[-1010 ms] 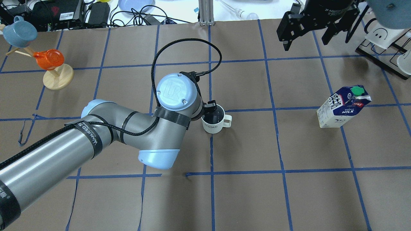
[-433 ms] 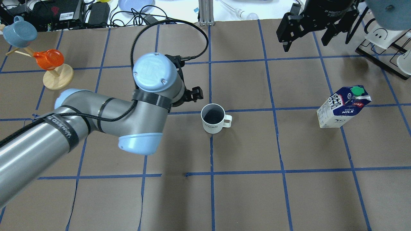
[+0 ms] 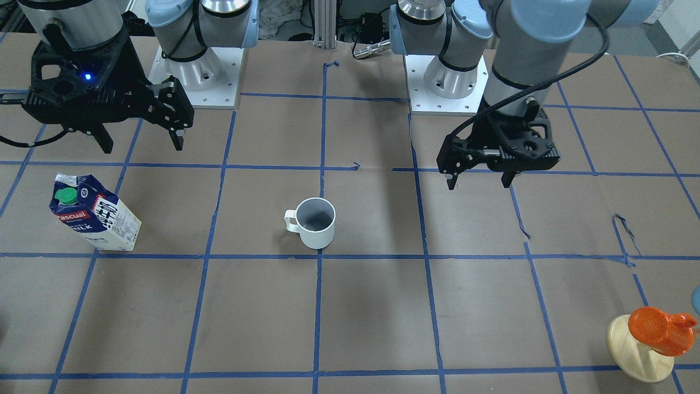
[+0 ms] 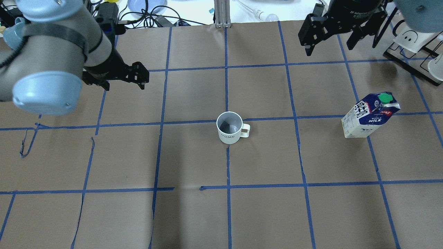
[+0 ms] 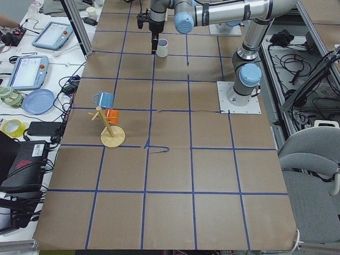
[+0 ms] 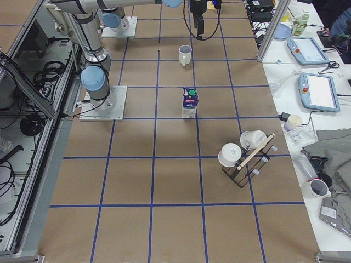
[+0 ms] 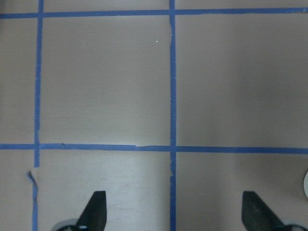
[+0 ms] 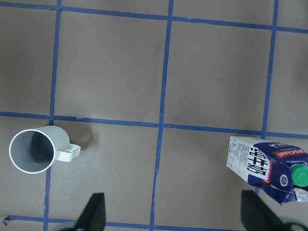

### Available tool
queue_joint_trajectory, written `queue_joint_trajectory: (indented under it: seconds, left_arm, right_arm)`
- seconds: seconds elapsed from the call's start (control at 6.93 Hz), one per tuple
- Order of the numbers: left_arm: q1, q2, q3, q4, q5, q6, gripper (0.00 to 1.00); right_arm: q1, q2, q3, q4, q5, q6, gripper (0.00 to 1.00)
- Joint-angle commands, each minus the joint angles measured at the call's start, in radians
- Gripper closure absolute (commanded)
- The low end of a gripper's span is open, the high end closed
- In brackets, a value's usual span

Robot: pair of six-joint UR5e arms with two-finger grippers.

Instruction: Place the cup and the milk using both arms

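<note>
While both arms hang above the table with nothing in their grasp, the cup stands upright near the middle of the brown paper, just at a crossing of the blue tape lines, its loop handle turned toward the robot's right. The left gripper is raised well apart from the cup, off to the robot's left, its two fingers spread wide and empty; its wrist camera sees only bare paper and tape between the black fingertips. The milk carton stands on its base on the robot's right side, well apart from the cup, its green cap up and its gable top somewhat crumpled. The right gripper hovers high over that side of the table, also wide open and holding nothing. From the right wrist camera the carton shows just beyond one fingertip, while the cup shows out past the other fingertip, so neither sits squarely between the jaws. An orange cup hangs on a pale wooden stand at the table's far left corner.
</note>
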Motion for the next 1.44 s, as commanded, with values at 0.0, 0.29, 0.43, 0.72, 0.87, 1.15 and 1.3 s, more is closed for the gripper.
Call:
queue_joint_trajectory:
  seconds: [0.0,0.29,0.43,0.72,0.87,1.15,1.3]
  left_arm:
    - [0.023,-0.02,0.102,-0.129,-0.027,-0.001,0.0]
    - [0.021,-0.022,0.104,-0.132,-0.024,-0.001,0.0]
    - [0.02,-0.022,0.102,-0.148,-0.02,-0.002,0.0]
    - [0.023,-0.022,0.113,-0.147,-0.038,-0.001,0.0]
    - [0.024,-0.025,0.113,-0.143,-0.037,-0.001,0.0]
    - [0.021,-0.019,0.105,-0.144,-0.027,-0.001,0.0]
    - [0.021,-0.019,0.101,-0.143,-0.024,-0.001,0.0]
  right_arm:
    - [-0.017,0.024,-0.001,0.007,-0.009,-0.007,0.0]
    - [-0.091,0.031,0.009,0.015,0.003,-0.085,0.0]
    - [-0.15,0.04,0.058,-0.007,0.005,-0.267,0.0]
    - [-0.294,0.04,0.212,-0.164,0.0,-0.418,0.0]
    - [-0.357,0.04,0.262,-0.198,-0.001,-0.417,0.0]
    - [-0.407,0.047,0.325,-0.197,-0.003,-0.393,0.0]
    - [-0.44,0.047,0.357,-0.202,0.003,-0.394,0.0]
